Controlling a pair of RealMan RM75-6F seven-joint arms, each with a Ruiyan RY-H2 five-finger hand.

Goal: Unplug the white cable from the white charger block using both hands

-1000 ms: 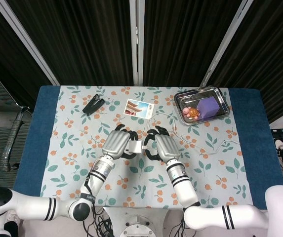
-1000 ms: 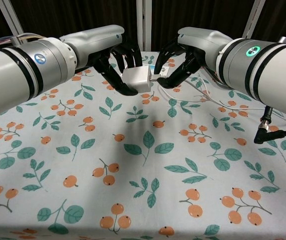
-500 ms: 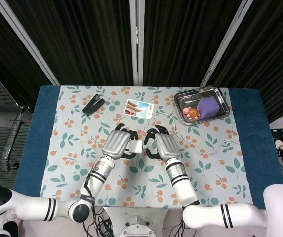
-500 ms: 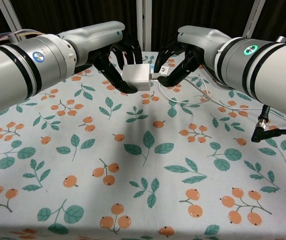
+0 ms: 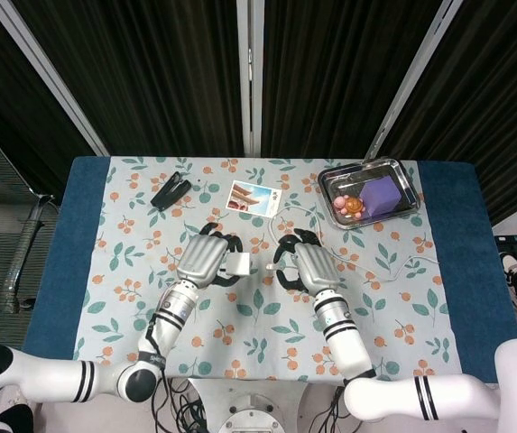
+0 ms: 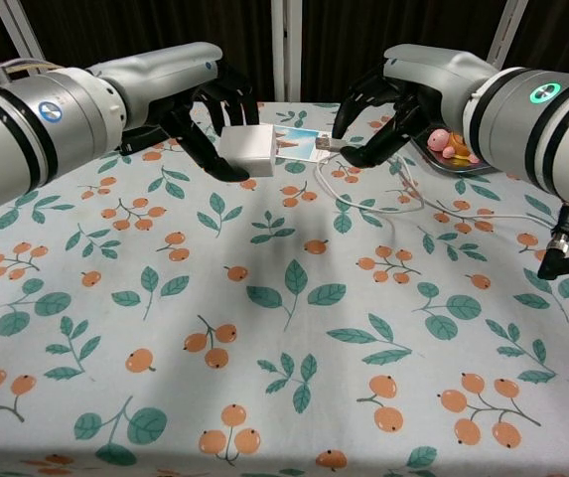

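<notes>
1. left hand (image 6: 205,124) is up off the table with its dark fingers curled around the white charger block (image 6: 246,149), gripping it from behind and below. same hand from the head view (image 5: 206,260), with the block (image 5: 239,263) poking out toward the middle.
2. right hand (image 6: 388,114) is pinching the plug end of the white cable (image 6: 363,204) between thumb and fingers, the rest of the fingers arched over it. head view shows that hand (image 5: 301,264) just right of centre.
3. the plug (image 6: 322,143) is out of the block: there's a clear gap between its metal tip and the charger's face, and the two hands sit apart at about the same height.
4. the cable trails off from the right hand in loose loops on the leaf and berry tablecloth (image 6: 284,328), running toward the table's right side (image 5: 393,260).
5. other stuff on the table: a metal tray (image 5: 401,168) at the far right corner with a purple block (image 5: 383,196) and a small pink and orange toy (image 5: 350,207) in it, a photo card (image 5: 254,198) near the far middle, and a black clip-like thing (image 5: 170,191) far left.
6. a black connector (image 6: 562,258) shows at the right edge of the chest view, can't tell what it belongs to.
</notes>
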